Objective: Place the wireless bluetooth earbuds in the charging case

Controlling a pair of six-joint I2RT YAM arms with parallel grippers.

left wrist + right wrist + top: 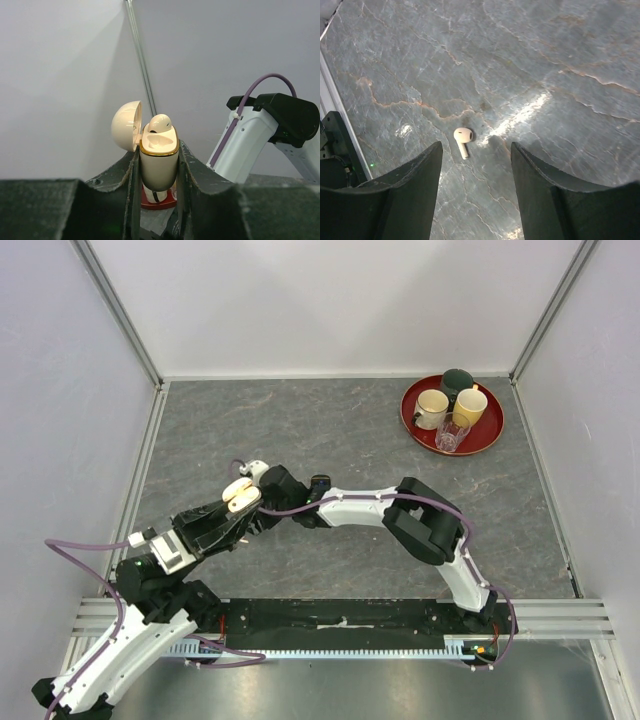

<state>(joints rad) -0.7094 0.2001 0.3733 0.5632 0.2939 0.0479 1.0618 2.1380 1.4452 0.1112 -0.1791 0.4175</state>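
My left gripper [157, 151] is shut on the cream charging case [159, 162], gold-rimmed, held upright above the table with its round lid [126, 125] swung open to the left. One cream-white earbud [160, 122] sits in the far slot with its head poking out; the near slot looks empty. In the top view the case [240, 497] is at centre left. My right gripper [476, 150] is open and hangs over a second cream-white earbud [462, 137] that lies loose on the grey table, just ahead of the fingertips and nearer the left one. From above, that gripper [272, 483] is right beside the case.
A red round tray [492, 432] stands at the back right, holding a cream cup [432, 408], a yellow cup [470, 405], a dark cup [458, 382] and a glass [451, 434]. White walls with metal rails close in the table on three sides.
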